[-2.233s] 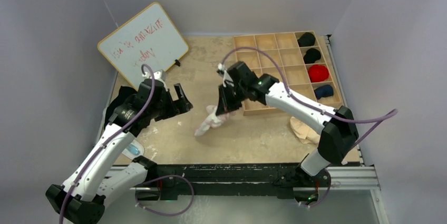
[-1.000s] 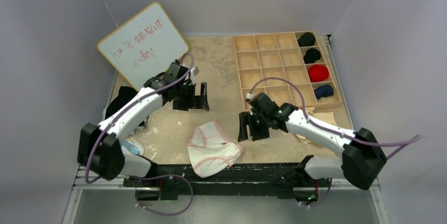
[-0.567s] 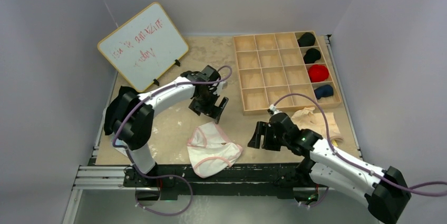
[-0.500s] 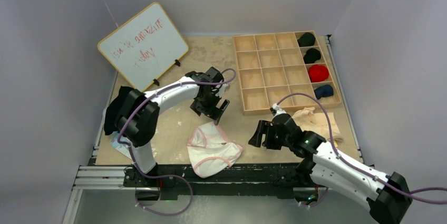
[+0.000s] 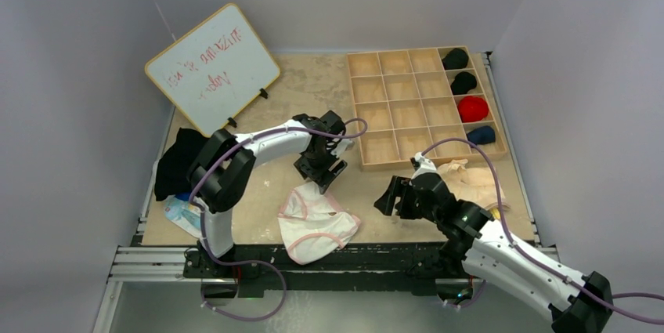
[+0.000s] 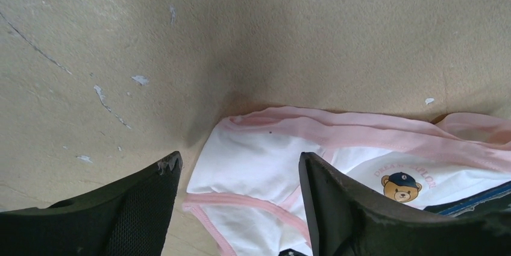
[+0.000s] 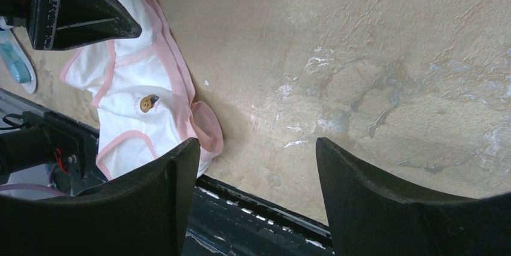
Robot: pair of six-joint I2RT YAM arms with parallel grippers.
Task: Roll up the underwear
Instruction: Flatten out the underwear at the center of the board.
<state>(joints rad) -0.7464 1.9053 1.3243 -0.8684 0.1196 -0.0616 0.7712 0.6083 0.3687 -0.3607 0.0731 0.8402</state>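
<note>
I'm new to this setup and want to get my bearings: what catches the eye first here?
White underwear with pink trim and a bear print lies spread at front centre, the left claw poised open over its far edge. Far right, a wooden compartment tray holds rolled pieces in its right column, among them a red roll.

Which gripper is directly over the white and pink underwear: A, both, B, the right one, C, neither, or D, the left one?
D: the left gripper hangs open over the far edge of the underwear, while the right gripper is off to the side, clear of it.
</note>
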